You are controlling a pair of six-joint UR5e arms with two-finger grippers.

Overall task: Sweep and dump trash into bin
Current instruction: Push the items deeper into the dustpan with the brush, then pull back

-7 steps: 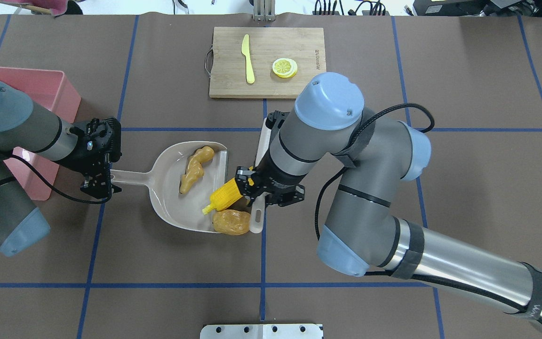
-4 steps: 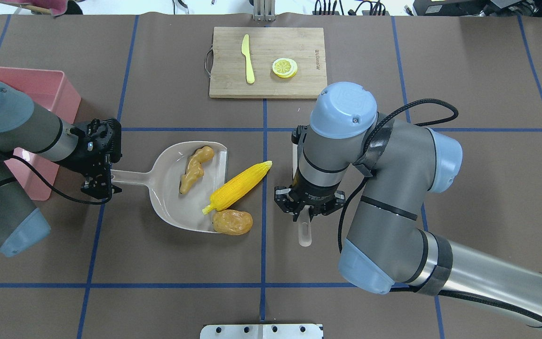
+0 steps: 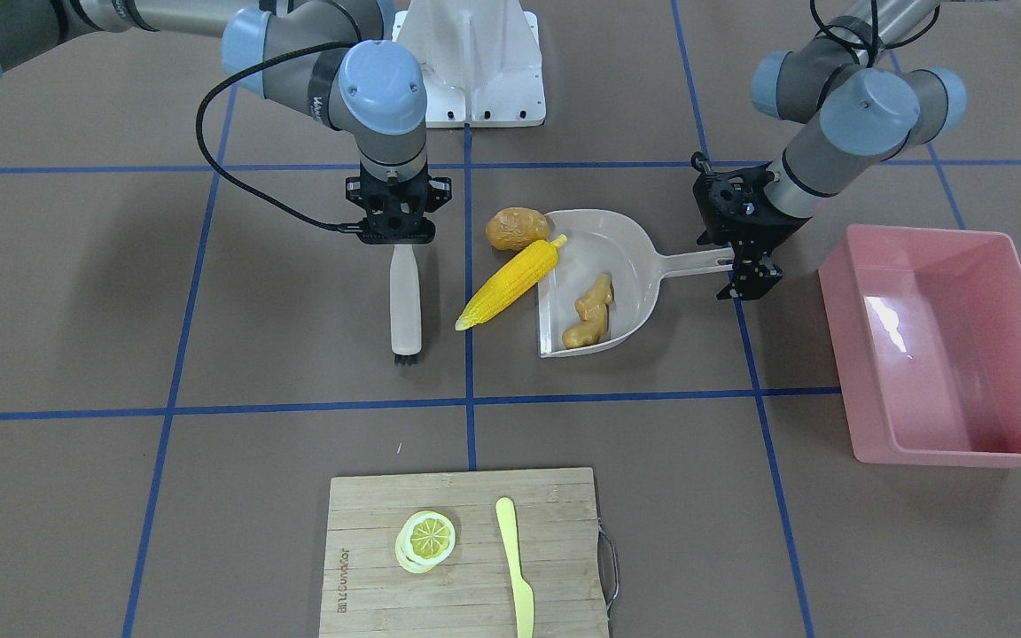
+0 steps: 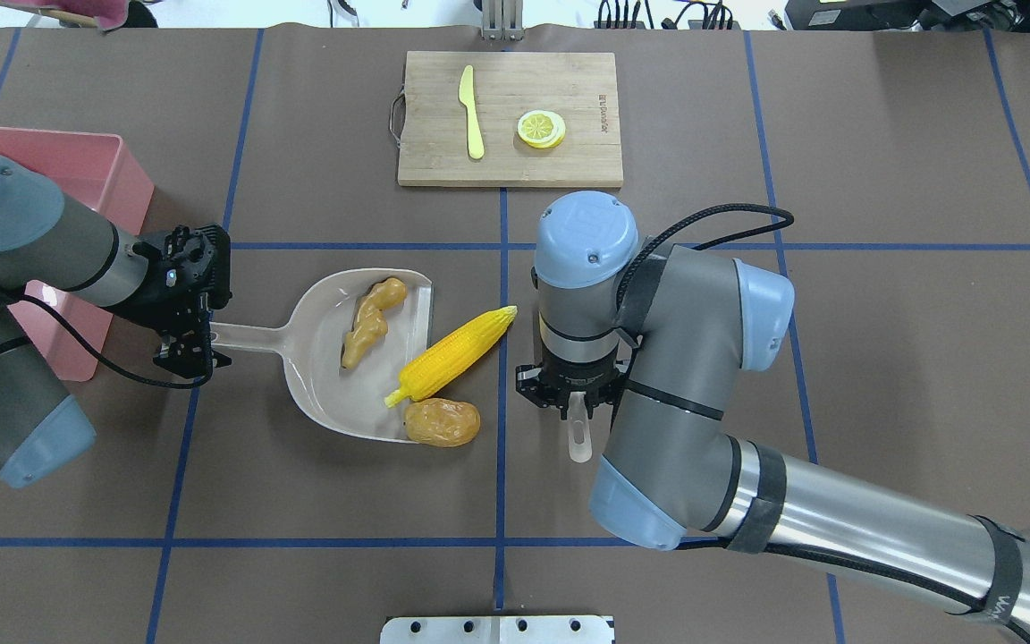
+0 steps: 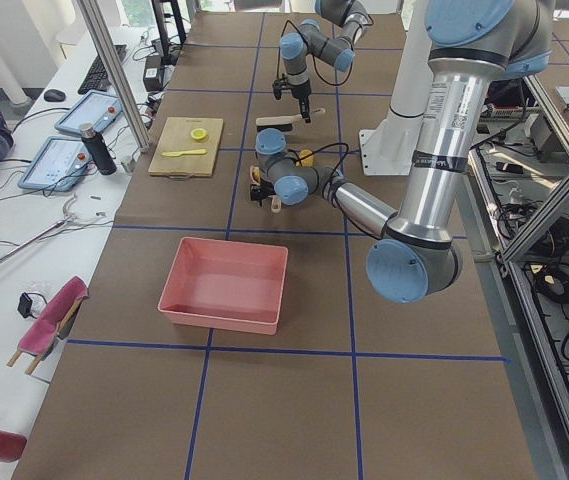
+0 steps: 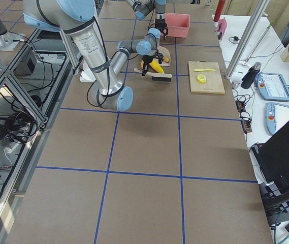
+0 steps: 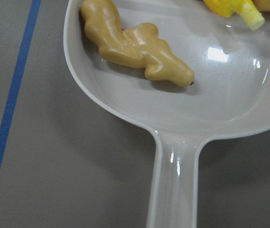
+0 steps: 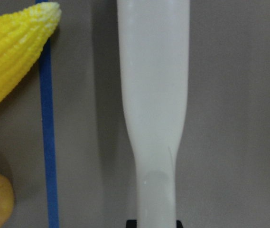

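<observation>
Black right jaws (image 3: pixel 397 237) point straight down, clamped on brush (image 3: pixel 405 301); left jaws (image 3: pixel 745 266) grip dustpan (image 3: pixel 604 275) handle.

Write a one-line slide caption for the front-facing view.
Right gripper holds a brush beside corn and potato; left gripper steadies the dustpan holding ginger.

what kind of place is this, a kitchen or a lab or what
Most likely a robotics lab, not a kitchen. The table is papered brown and gridded with blue tape, toy food such as the corn cob lies on it, and the left side view shows teach pendants and cabling at its edge.
</observation>
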